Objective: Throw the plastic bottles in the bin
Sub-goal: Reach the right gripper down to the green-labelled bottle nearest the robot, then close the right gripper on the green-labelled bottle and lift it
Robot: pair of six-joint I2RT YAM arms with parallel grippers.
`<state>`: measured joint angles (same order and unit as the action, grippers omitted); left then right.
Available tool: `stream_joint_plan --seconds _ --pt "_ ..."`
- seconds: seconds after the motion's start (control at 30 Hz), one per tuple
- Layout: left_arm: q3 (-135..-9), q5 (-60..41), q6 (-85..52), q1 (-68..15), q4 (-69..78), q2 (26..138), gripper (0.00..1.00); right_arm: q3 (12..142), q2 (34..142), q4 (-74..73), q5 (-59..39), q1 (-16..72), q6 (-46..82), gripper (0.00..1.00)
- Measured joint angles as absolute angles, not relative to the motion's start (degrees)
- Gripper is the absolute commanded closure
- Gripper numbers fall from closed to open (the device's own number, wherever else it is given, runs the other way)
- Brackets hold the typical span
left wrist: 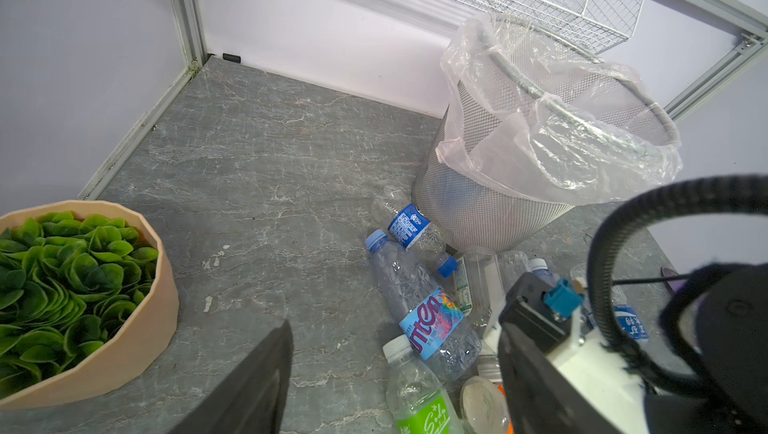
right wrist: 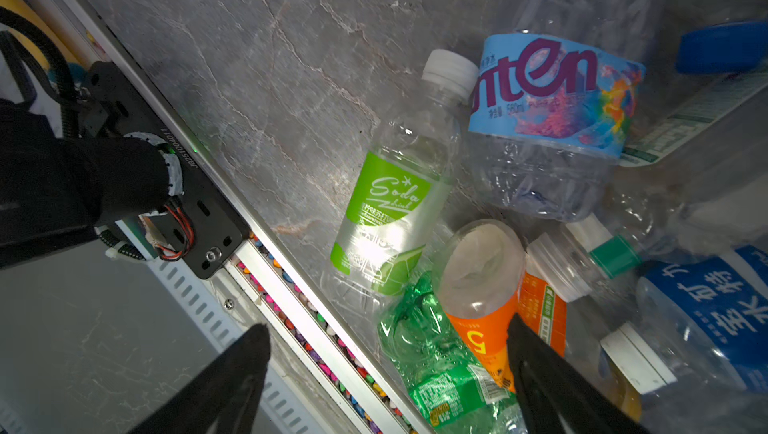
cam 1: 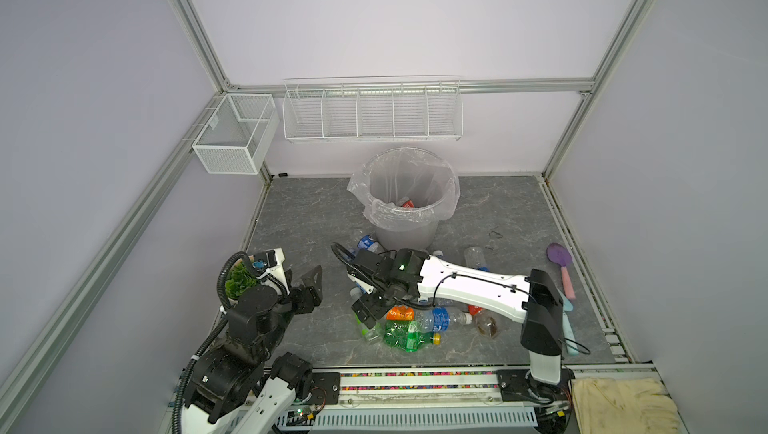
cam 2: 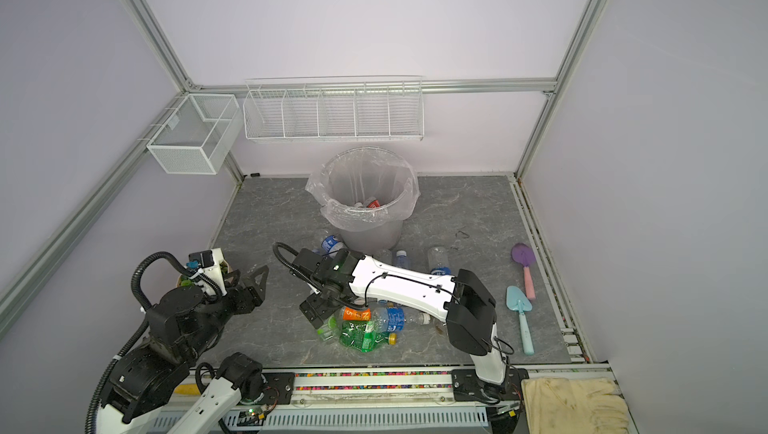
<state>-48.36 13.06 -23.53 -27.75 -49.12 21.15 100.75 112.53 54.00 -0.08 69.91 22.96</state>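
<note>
Your right end effector (right wrist: pixel 386 323) stands wide, gripping nothing, just above the plastic bottles (cam 1: pixel 436 319) heaped on the table (cam 1: pixel 307 211); green bottle (right wrist: pixel 432 353) lies directly beneath. Behind the heap stands the bin (cam 1: pixel 409 232).

Right arm (cam 1: pixel 469 288) covers several btls (cam 1: pixel 440 319) just before the bin (cam 1: pixel 409 236). Inside bin only a red label (cam 1: pixel 407 203) shows; rest unclear. Left claw (cam 1: pixel 311 282): both fingers (left wrist: pixel 257 382) in wrist view. Plant pot (left wrist: pixel 137 348), far from bin, cut by edge.
</note>
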Motion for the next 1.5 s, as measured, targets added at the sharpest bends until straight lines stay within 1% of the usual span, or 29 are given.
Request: stream_joint_plan --seconds 0.37,0.8,1.07,1.27,1.5 --pt "-47.97 13.06 -23.53 -27.75 -48.95 21.15 0.24 104.12 120.46 53.1 -0.01 70.72 25.74 0.15" --pt "-47.83 13.28 -23.51 -27.68 -48.97 21.28 0.25 106.54 125.03 53.1 2.37 71.13 28.62 0.25" --pt "-47.64 13.87 -23.53 -27.44 -48.9 21.28 0.25 106.59 127.24 53.12 3.95 71.22 30.13 0.28" --pt "-47.64 13.45 -23.53 -27.46 -48.66 21.28 0.25 106.59 128.51 53.1 5.13 72.18 31.16 0.38" --pt "-47.64 13.43 -23.53 -27.46 -48.66 21.28 0.25 106.61 128.51 53.08 5.56 72.53 31.75 0.54"
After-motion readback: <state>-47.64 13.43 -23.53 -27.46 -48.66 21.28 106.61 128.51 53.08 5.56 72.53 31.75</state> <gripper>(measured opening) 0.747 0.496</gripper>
